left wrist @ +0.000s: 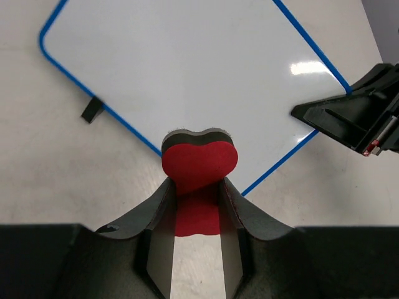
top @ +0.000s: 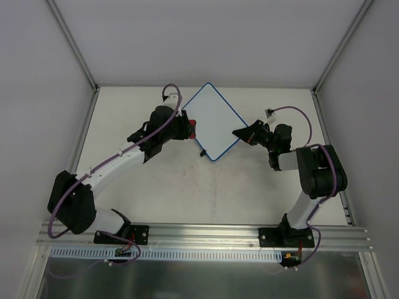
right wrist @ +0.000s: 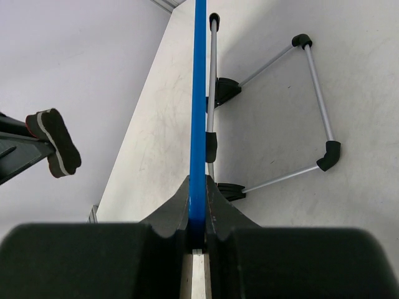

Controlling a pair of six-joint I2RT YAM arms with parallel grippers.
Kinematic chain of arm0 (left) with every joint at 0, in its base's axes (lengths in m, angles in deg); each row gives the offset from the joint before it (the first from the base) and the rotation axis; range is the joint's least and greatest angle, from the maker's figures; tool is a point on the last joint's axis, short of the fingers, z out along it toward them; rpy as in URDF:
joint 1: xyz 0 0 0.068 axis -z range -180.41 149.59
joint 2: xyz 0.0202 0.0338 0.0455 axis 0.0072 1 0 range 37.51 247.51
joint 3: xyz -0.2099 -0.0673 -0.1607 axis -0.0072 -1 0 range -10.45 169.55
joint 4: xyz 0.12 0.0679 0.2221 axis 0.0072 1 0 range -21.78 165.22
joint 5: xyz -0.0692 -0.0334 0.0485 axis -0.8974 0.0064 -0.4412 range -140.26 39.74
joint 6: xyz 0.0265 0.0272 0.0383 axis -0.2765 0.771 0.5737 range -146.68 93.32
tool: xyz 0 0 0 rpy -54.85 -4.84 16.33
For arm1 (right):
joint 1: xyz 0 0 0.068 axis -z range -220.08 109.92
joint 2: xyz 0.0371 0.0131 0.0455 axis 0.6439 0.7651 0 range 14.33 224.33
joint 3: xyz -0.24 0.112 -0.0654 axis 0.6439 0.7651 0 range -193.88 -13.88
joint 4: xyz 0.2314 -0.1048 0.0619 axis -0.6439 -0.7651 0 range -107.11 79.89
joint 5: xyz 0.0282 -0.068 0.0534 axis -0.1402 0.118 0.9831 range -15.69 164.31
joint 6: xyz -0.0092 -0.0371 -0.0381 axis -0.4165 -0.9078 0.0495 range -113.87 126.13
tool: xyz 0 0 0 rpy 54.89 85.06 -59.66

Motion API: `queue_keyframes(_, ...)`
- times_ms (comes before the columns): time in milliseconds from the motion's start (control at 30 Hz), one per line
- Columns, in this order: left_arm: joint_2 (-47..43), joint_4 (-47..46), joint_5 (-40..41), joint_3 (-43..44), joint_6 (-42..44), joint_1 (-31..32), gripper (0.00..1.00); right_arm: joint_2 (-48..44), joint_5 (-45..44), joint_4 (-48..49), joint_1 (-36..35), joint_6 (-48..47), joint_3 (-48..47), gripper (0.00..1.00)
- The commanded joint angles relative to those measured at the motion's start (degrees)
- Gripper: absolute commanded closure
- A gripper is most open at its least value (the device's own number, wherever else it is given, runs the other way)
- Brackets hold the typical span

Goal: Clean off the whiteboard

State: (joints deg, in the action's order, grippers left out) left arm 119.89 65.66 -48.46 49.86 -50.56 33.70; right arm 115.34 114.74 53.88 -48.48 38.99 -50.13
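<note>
The whiteboard (top: 214,121), white with a thin blue rim, stands turned like a diamond at the middle back of the table. Its face (left wrist: 199,68) shows no marks, and a black tab (left wrist: 93,110) sits on its edge. My right gripper (top: 240,133) is shut on the board's right edge; the blue rim (right wrist: 199,93) runs edge-on between its jaws (right wrist: 198,196). My left gripper (top: 187,128) is shut on a red heart-shaped eraser (left wrist: 199,161) at the board's left edge. I cannot tell whether the eraser (right wrist: 56,144) touches the board.
A thin wire stand (right wrist: 315,93) with black end caps hangs off the board's back side. A small white camera mount sits on my right arm behind the gripper. White walls close in the table (top: 187,187), and a metal rail (top: 206,233) runs along the near edge.
</note>
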Motion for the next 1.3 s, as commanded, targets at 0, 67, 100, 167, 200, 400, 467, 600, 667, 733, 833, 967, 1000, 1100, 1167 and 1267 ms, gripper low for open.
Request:
queue_keyframes(0,-5.91,10.55,6.98,-4.58,-6.52,-2.20,1.00,-1.26,3.87,3.95,-1.09,0.98,-0.23,1.00)
queue_keyframes(67,-9.24,13.37,6.46,-7.92,-9.42,-3.86,1.00,-1.34,3.61,3.78,-1.09,0.98,-0.05,1.00)
queue_keyframes(100,-10.13,14.07,6.11,-8.89,-10.13,-4.40,1.00,-1.34,3.61,3.78,-1.00,0.80,0.04,1.00)
queue_keyframes(167,-11.72,16.00,4.80,-11.35,-11.27,-5.71,1.00,-1.43,3.35,3.69,-1.00,0.98,0.21,1.00)
queue_keyframes(200,-12.07,16.62,4.88,-11.97,-11.54,-5.98,1.00,-1.61,3.26,3.52,-0.91,0.80,0.30,1.00)
queue_keyframes(400,-12.00,17.69,4.00,-17.95,-13.47,-9.05,1.00,-3.01,2.12,1.84,-1.00,0.10,0.92,1.00)
queue_keyframes(467,-10.33,17.69,3.30,-18.83,-13.56,-10.20,0.98,-3.36,1.85,1.41,-1.00,-0.08,1.09,1.00)
queue_keyframes(600,-5.41,17.69,1.19,-17.16,-12.07,-12.22,0.89,-3.80,1.50,0.53,-1.09,-0.34,1.18,1.00)
queue_keyframes(667,-2.60,17.69,-1.43,-15.58,-11.54,-13.89,0.88,-4.42,1.41,-1.05,-1.26,-0.95,1.09,1.00)
queue_keyframes(733,-1.10,17.77,-3.02,-14.62,-11.19,-14.77,0.86,-5.29,1.15,-2.63,-1.35,-2.01,1.01,1.00)
queue_keyframes(833,0.14,17.69,-3.47,-13.38,-10.93,-15.65,0.75,-6.17,0.89,-4.13,-1.70,-2.89,0.92,1.00)
queue_keyframes(967,0.05,17.69,-3.56,-12.94,-10.40,-16.61,0.60,-6.44,0.97,-4.48,-1.97,-2.98,0.83,1.00)
queue_keyframes(1000,-0.04,17.77,-3.65,-12.85,-10.14,-16.88,0.54,-6.53,0.97,-4.48,-2.05,-2.98,0.74,1.00)
queue_keyframes(1100,-0.47,17.77,-3.56,-12.85,-9.43,-17.23,0.49,-7.05,0.80,-5.45,-2.41,-3.42,0.48,1.00)
queue_keyframes(1167,-1.17,17.77,-2.95,-13.20,-9.26,-17.32,0.40,-7.41,0.62,-6.94,-2.67,-4.29,0.22,1.00)
queue_keyframes(1267,-2.14,17.77,-2.16,-13.82,-8.99,-17.50,0.22,-7.76,0.44,-8.17,-3.02,-4.91,0.04,1.00)
